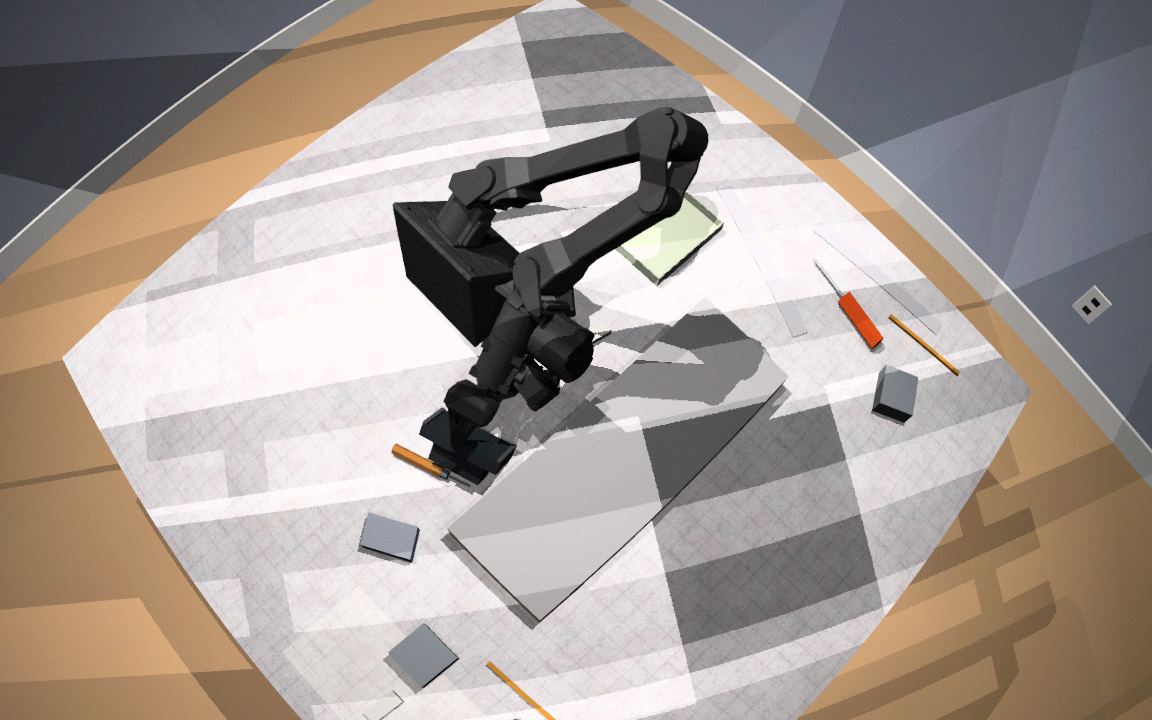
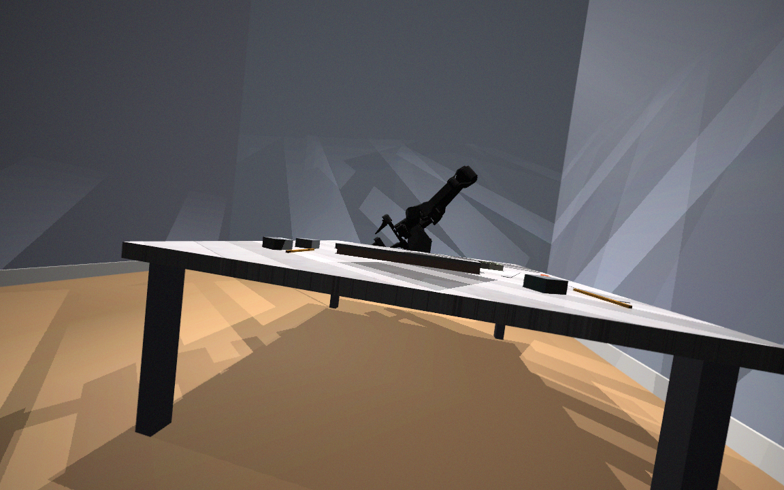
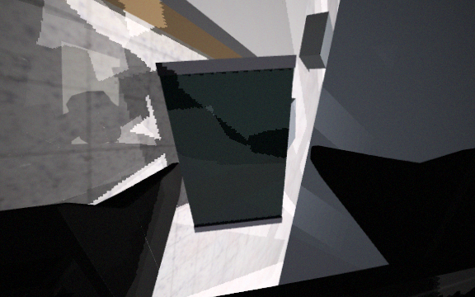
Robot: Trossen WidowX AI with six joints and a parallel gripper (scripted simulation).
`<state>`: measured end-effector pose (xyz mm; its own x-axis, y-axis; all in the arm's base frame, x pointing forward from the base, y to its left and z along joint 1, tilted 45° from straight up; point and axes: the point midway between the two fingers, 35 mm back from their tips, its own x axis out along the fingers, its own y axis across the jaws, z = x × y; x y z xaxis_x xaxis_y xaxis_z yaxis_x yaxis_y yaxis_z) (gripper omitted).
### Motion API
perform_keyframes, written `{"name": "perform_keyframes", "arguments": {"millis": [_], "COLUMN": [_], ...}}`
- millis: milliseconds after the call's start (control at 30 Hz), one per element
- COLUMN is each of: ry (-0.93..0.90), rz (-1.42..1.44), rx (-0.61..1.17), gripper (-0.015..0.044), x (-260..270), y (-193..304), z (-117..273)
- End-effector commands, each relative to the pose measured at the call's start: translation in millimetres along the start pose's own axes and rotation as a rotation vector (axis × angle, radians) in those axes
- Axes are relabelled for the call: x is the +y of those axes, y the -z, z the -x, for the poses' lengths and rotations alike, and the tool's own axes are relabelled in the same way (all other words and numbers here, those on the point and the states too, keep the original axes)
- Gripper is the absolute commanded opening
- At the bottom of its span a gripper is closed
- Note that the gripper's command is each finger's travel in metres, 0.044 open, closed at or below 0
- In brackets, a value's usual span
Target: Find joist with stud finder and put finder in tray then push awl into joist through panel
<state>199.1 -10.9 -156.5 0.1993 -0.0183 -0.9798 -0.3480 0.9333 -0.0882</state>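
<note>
The stud finder point(image 1: 457, 462) point(image 3: 233, 190), a dark boxy block, stands between my gripper's spread fingers. My gripper point(image 1: 467, 447) point(image 3: 247, 160) is open around it, low beside the panel's left edge; whether the block rests fully on the table is hard to tell. The pale grey floor panel point(image 1: 562, 510) point(image 2: 407, 258) lies flat, with no joist visible. The pale green tray point(image 1: 690, 256) is behind the panel, partly under the arm. An orange-handled tool point(image 1: 416, 458) lies against the gripper's left side, its shaft partly hidden. A red-handled tool point(image 1: 859, 319) lies far right. Which is the awl is not certain.
Grey blocks lie left of the panel point(image 1: 389, 537), at the front left point(image 1: 422, 656) and at the right point(image 1: 899, 390) point(image 2: 545, 284). Thin orange sticks point(image 1: 923, 344) point(image 1: 517, 687) and flat pale strips point(image 1: 766, 264) lie around. The arm's black base box point(image 1: 446, 268) stands behind the gripper.
</note>
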Motion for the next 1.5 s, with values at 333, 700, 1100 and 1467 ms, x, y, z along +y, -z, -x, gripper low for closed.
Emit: {"name": "perform_keyframes", "arguments": {"millis": [333, 700, 1100, 1467], "ry": [0.004, 0.003, 0.004, 0.004], "rz": [-0.001, 0.001, -0.006, -0.006], "rx": [-0.001, 0.0, 0.007, 0.007], "gripper": [0.044, 0.044, 0.044, 0.044], "x": [-7, -39, -35, -35], "y": [-3, 1, -1, -1], "z": [18, 91, 77, 77]}}
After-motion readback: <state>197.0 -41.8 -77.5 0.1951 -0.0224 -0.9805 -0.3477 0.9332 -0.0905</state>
